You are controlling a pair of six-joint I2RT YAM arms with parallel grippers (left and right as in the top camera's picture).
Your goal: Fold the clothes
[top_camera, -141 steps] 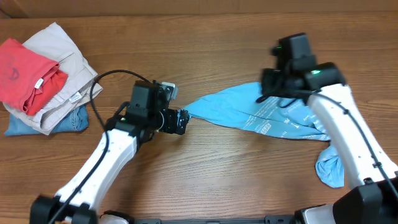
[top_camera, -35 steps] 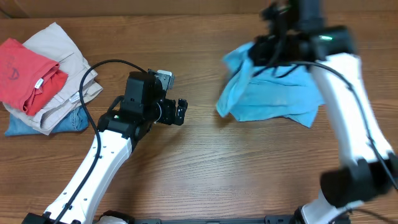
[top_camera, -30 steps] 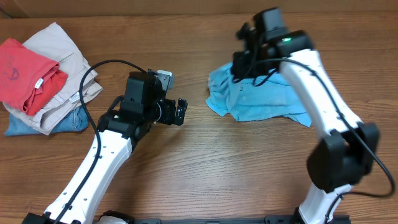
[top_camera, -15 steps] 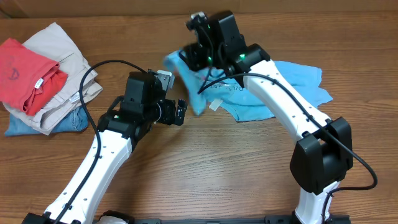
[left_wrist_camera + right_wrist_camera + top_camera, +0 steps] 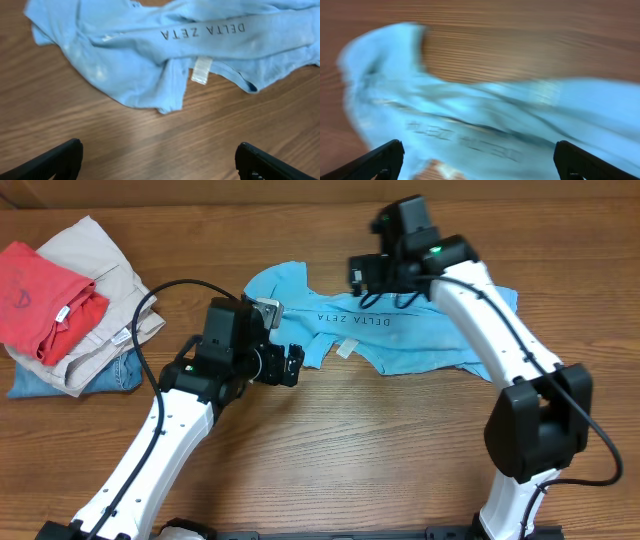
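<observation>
Soft sky-blue cotton T-shirt [image 5: 340, 330] lies rumpled and spread wide across the far middle of the wooden table [image 5: 350, 470], dark lettering and white tag showing. My right gripper [image 5: 365, 275] hovers over its top edge, jaws wide, empty. My left gripper [image 5: 293, 365] sits beside the near-left hem, spread wide, empty. Bare wood in front.

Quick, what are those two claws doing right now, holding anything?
Left gripper: open, holding nothing.
Right gripper: open, over the blue shirt, holding nothing.

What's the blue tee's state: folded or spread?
Spread loosely, not folded: the blue T-shirt lies rumpled across the table, neck label exposed.
</observation>
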